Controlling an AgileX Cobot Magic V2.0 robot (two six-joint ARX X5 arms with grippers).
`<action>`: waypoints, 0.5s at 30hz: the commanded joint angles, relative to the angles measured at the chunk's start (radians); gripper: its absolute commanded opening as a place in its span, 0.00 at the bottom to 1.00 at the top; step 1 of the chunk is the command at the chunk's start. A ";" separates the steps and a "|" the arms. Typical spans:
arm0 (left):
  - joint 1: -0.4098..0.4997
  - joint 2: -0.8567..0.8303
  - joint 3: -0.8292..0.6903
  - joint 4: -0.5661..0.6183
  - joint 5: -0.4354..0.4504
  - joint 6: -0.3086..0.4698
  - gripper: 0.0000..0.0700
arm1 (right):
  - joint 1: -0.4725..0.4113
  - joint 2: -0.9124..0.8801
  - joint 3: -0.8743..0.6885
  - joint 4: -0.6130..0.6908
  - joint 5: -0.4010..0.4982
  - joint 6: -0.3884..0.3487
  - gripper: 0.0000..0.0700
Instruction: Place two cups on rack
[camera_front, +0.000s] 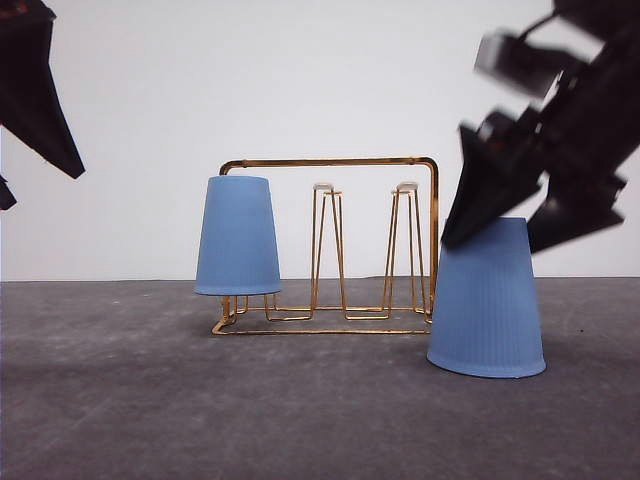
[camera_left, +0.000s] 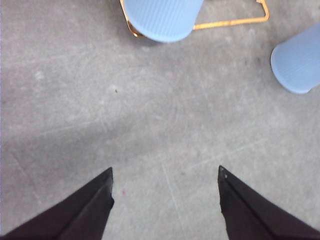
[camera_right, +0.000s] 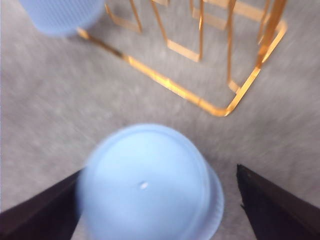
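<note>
Front view: right end effector (camera_front: 510, 232) hangs at the top of an inverted light-blue cup (camera_front: 487, 300) standing on the grey surface (camera_front: 300, 420), fingers spread w/ one tip at each side of the cup's upturned base; contact can't be judged. The gold wire rack (camera_front: 330, 245) sits just beside that cup, on the side away from the arm's body. A second cup (camera_front: 238, 236) is upside down over the rack's far-end prong, well apart from the right end effector. Two white-tipped prongs (camera_front: 324, 186) stand bare. Left end effector (camera_front: 40, 110) is raised at frame edge, well clear of the rack; its state can't be told here.

Left wrist view: left end effector (camera_left: 165, 200) spread wide, nothing between the fingers, bare surface below. Racked cup and rack base lie ahead of the tips; the standing cup ahead and off to one side.

Right wrist view: blurred. Right end effector spread, the standing cup's base (camera_right: 150, 185) between the fingers, rack base just beyond.
</note>
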 joint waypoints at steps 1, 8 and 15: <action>-0.004 0.009 0.011 0.011 -0.005 -0.016 0.54 | 0.009 0.043 0.011 0.015 -0.002 0.002 0.84; -0.004 0.009 0.011 0.011 -0.006 -0.016 0.54 | 0.014 0.068 0.027 -0.044 0.005 0.011 0.31; -0.004 0.010 0.011 0.011 -0.006 -0.019 0.54 | 0.015 0.021 0.227 -0.399 0.005 0.007 0.31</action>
